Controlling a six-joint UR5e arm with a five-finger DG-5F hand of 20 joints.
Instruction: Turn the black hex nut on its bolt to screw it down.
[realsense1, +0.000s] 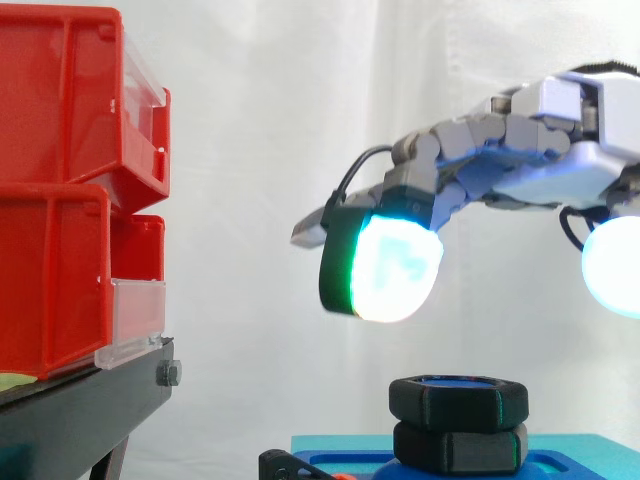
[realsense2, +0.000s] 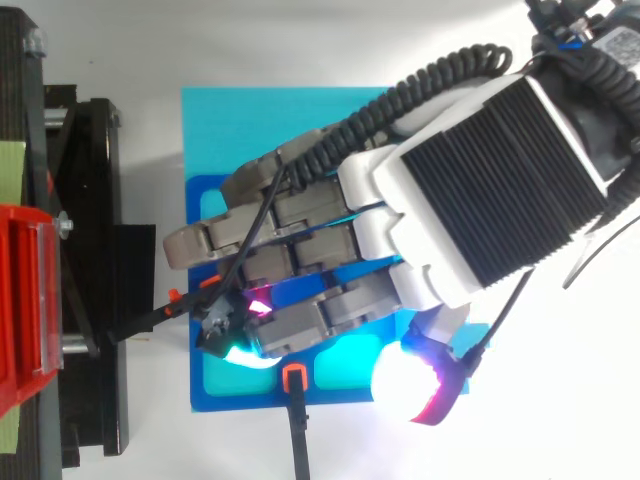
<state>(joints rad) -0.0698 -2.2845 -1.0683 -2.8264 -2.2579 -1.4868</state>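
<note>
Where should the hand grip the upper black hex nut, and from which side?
Probably two opposite flat side faces of the upper black hex nut, coming down from above. It lies level on a second black hex piece, sides exposed, with the open hand above it.

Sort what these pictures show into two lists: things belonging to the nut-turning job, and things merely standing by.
Job: black hex nut, blue base under it, hand above the nut.
Standing by: red bins, black stand, white curtain.
</note>
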